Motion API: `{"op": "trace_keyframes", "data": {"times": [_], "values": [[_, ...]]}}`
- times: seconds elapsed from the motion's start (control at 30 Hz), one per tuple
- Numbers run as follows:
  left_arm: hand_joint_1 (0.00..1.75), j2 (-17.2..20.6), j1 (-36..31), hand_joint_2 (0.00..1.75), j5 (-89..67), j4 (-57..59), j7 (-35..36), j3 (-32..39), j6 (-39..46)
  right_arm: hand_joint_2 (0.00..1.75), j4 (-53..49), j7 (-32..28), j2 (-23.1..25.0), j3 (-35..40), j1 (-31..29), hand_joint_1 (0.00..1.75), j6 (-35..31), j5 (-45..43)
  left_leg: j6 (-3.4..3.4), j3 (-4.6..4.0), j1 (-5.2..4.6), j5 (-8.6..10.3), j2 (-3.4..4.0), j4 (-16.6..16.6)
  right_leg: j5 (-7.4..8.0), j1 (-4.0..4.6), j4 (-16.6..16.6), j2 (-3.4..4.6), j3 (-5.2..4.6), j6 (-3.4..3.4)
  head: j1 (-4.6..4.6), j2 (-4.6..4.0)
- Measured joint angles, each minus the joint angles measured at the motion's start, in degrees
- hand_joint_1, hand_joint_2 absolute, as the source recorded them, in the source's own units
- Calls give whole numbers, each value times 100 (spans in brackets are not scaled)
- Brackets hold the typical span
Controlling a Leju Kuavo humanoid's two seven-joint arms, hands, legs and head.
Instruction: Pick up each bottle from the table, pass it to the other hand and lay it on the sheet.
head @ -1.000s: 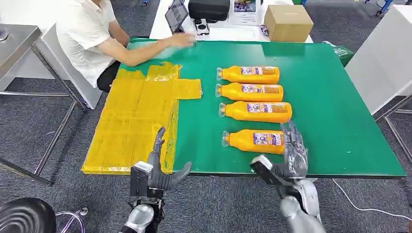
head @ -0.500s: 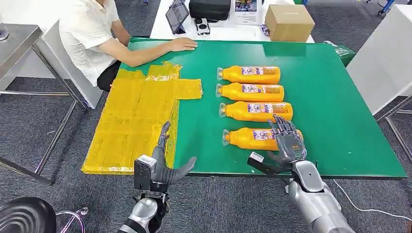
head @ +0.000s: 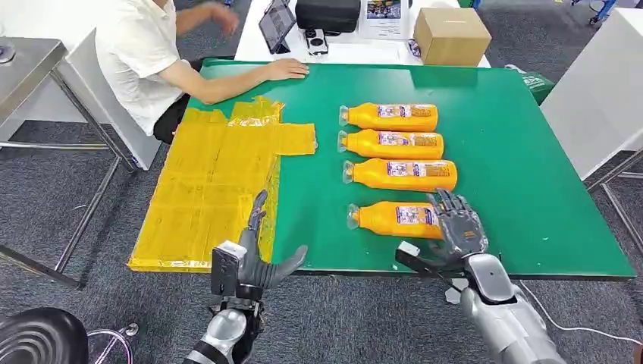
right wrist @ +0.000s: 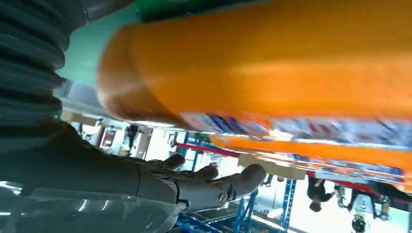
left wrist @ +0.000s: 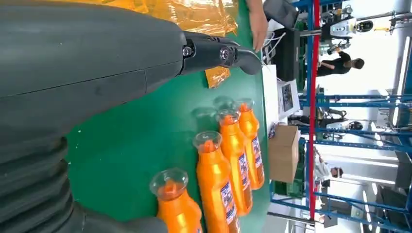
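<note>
Bottles: four lie in a row on green tabletop, nearest bottle beside my right hand | right hand spread open above its base, nothing gripped | left hand open, empty, at yellow sheet edge

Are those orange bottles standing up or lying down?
Lying down. All four orange bottles rest on their sides on the green table, caps pointing toward the yellow sheet.

A person in a white shirt is sitting at the far left corner of the green table, resting one hand on it. Beyond the table's far edge, a cardboard box, a tablet and a black case are lying on a white surface.
</note>
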Motion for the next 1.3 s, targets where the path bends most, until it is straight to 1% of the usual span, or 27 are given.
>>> {"op": "trace_keyframes", "data": {"times": [0.1,0.3,0.47,0.53,0.63,0.77,0.9,0.93,0.97,1.0,1.17,1.27,1.3], "values": [[0,0,3,175,-2,0,2,-7,-2,175,-35,31,-46,15,23,0,31,13,0,1,0,0,0,0,0,0,0,0,0,0,0,0],[0,0,44,175,-20,-53,50,-13,-18,175,-59,485,-155,48,23,0,44,413,0,2,1,0,0,0,0,0,0,0,3,0,0,0],[0,0,76,175,-63,-81,83,-13,-61,175,-59,584,-175,50,15,0,203,424,0,3,0,0,0,0,0,0,0,0,4,0,0,0],[0,0,75,175,-63,-81,85,-13,-85,175,-11,505,-164,48,-31,0,271,279,0,5,0,0,2,0,0,0,0,1,6,0,2,0],[0,0,62,175,-2,-81,57,-33,-168,175,383,122,-72,17,-255,0,229,-72,0,17,1,-1,14,0,3,1,-1,6,8,-3,2,0],[0,0,24,175,66,-66,31,-120,-184,175,936,-260,155,-31,-560,0,236,-300,-10,60,2,-14,42,-1,4,2,-3,44,33,-5,4,0],[0,-17,3,175,114,-63,0,-140,-184,175,1237,-363,324,-59,-709,0,256,-396,-9,96,3,-24,69,-2,7,3,-4,67,59,-10,2,0],[0,-22,-2,175,120,-63,0,-146,-184,175,1288,-380,352,-59,-728,3,271,-424,-9,101,5,-24,71,-2,8,5,-4,69,64,-12,2,0],[0,-22,-6,175,127,-63,0,-153,-186,175,1346,-404,389,-59,-751,138,284,-441,-10,109,6,-25,72,-2,7,7,-5,69,68,-12,2,0],[0,-22,-8,175,140,-63,-2,-160,-188,175,1397,-424,400,-59,-773,175,295,-468,-10,115,8,-25,72,-2,7,9,-5,69,74,-13,2,0],[0,-24,-9,175,293,-63,4,-173,-319,175,1570,-564,437,-57,-776,175,564,-608,-23,144,14,-36,80,-2,5,16,-5,80,99,-15,4,0],[0,-31,-12,175,302,-61,4,-177,-361,175,1661,-542,428,-55,-799,175,717,-645,-21,152,14,-36,80,-2,3,16,-7,80,92,-15,9,0],[0,-31,-11,175,302,-61,6,-179,-365,175,1674,-498,420,-50,-819,175,782,-640,-21,160,13,-37,79,-2,-2,16,-7,80,83,-12,-2,0]]}}
